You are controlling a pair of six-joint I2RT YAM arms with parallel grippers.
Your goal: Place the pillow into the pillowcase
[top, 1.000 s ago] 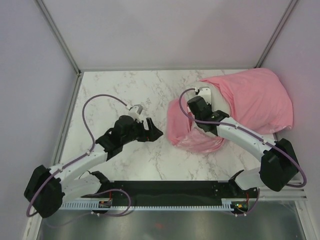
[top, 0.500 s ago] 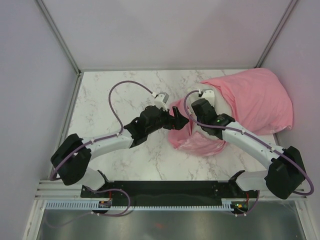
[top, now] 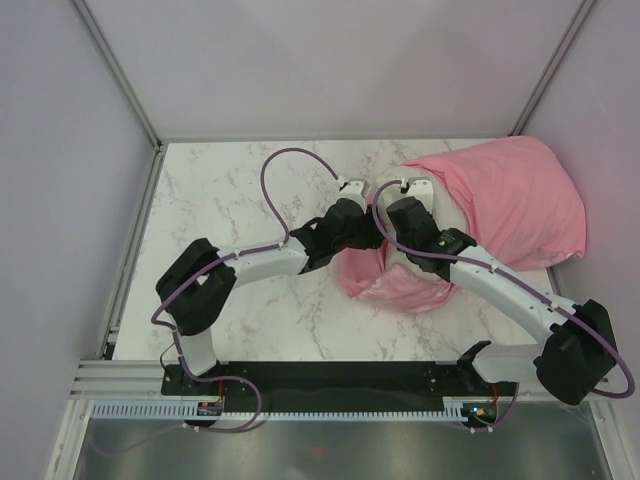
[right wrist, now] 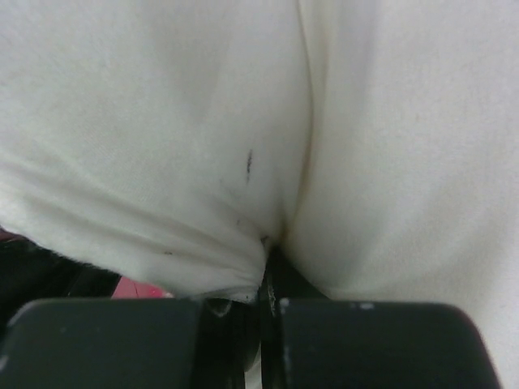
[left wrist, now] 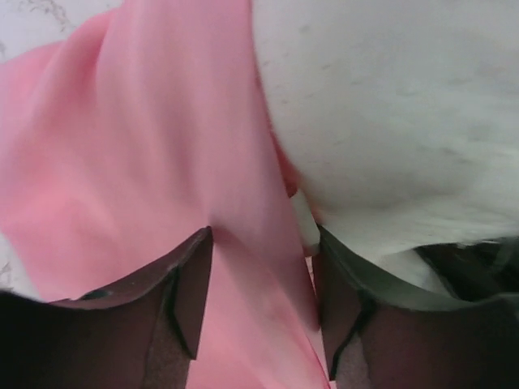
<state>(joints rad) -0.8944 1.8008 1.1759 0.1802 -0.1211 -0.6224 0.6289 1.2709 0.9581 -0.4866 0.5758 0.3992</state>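
The pink satin pillowcase point(top: 520, 195) lies at the back right, its loose open end bunched at the near left point(top: 385, 285). The white pillow point(top: 437, 205) shows at that open end, most of it covered by the case. My left gripper point(top: 372, 238) is open at the case's open edge; in the left wrist view its jaws point(left wrist: 259, 300) straddle a fold of the pillowcase point(left wrist: 146, 162) beside the pillow point(left wrist: 389, 105). My right gripper point(top: 392, 222) is shut on the pillow; the right wrist view shows it point(right wrist: 268, 279) pinching the white pillow fabric point(right wrist: 162, 121).
The marble table point(top: 240, 190) has metal frame posts at its back corners and pale walls on three sides. The covered pillow reaches the table's right edge. Both arms meet at the table's middle, their wrists close together.
My left arm has swung right across the table, from the middle left to the pillowcase's open edge. My right gripper has stayed on the pillow, shifting slightly.
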